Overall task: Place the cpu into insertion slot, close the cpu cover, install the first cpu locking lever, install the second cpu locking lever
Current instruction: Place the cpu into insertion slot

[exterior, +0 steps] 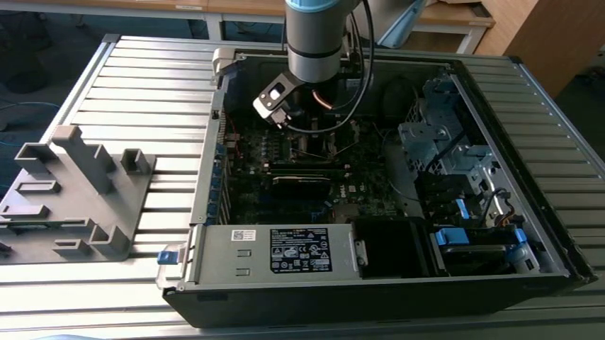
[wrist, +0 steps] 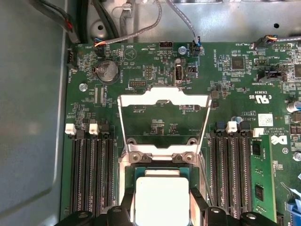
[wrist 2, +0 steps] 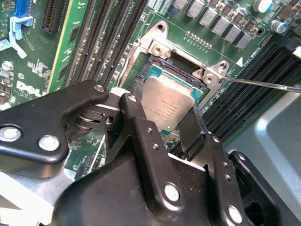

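1. Tool (wrist 2: 162,110) is gripping the cpu (wrist 2: 167,96) by two opposite edges, with the fingers closed onto it.
2. The cpu is hanging over the socket (wrist 2: 157,52); I cannot tell whether it is touching it.
3. The cover (wrist: 141,100) is standing open, just beside the socket.
4. The arm (exterior: 314,35) is reaching into the case (exterior: 378,290) on the worktop (exterior: 142,85).
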`<action>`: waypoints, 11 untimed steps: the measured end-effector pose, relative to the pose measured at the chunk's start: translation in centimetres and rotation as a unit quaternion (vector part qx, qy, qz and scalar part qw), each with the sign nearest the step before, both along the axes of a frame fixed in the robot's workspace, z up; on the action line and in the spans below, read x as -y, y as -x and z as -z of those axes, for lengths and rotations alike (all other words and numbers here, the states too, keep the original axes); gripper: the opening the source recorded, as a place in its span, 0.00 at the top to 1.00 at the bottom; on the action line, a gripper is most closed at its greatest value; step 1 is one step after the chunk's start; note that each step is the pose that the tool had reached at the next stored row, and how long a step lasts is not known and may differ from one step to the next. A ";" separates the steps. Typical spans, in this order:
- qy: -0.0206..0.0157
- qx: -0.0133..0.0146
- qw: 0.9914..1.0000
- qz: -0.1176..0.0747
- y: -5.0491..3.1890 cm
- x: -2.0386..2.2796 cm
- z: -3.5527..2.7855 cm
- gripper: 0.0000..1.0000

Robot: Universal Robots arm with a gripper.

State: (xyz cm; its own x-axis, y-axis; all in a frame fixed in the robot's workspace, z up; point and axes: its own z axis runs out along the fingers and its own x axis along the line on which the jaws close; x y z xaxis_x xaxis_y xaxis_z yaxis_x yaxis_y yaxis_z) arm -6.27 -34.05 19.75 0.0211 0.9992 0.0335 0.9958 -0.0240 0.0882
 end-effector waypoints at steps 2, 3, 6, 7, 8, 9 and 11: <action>0.000 0.000 1.000 0.000 0.00 -0.01 0.08 0.46; 0.000 0.000 1.000 0.000 0.00 -0.01 0.15 0.46; 0.000 0.000 1.000 -0.001 0.01 0.00 0.33 0.46; 0.000 0.000 1.000 -0.002 0.01 0.00 0.34 0.46; 0.000 0.000 1.000 -0.004 0.02 0.00 0.35 0.46; 0.000 0.000 1.000 -0.006 0.02 -0.01 0.37 0.46; 0.000 0.000 1.000 -0.008 0.02 -0.01 0.38 0.46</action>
State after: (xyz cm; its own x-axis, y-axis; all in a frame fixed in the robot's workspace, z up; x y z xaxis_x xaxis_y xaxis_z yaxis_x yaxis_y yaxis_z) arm -6.29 -34.04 19.37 0.0042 0.9994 0.0335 0.9961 -0.0072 0.0883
